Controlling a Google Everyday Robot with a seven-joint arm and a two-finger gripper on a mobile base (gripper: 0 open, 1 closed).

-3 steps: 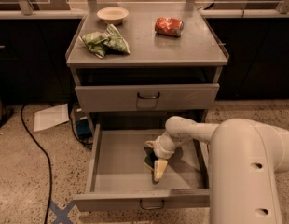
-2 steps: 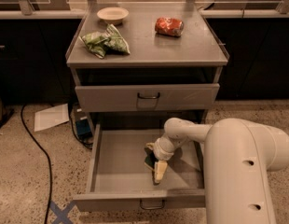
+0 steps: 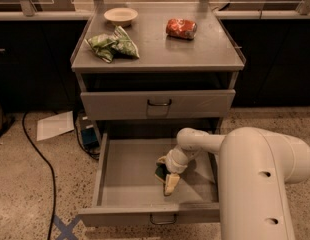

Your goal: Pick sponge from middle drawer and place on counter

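The middle drawer [image 3: 125, 169] is pulled open below the shut top drawer [image 3: 157, 104]. The sponge [image 3: 159, 174], dark green over yellow, lies on the drawer floor right of centre. My gripper [image 3: 166, 173] reaches down into the drawer from the right and is at the sponge, partly covering it. The grey counter [image 3: 160, 46] is the cabinet top above.
On the counter stand a small bowl [image 3: 120, 16], green snack bags [image 3: 112, 45] and a red drink can [image 3: 181, 28]. My pale arm [image 3: 260, 179] fills the lower right. A cable [image 3: 40, 154], a sheet of paper [image 3: 55, 125] and a small device [image 3: 87, 134] lie on the floor at the left.
My arm's body has shifted slightly left and fills more of the view. The gripper stays at the sponge in the drawer; the sponge has not visibly moved.
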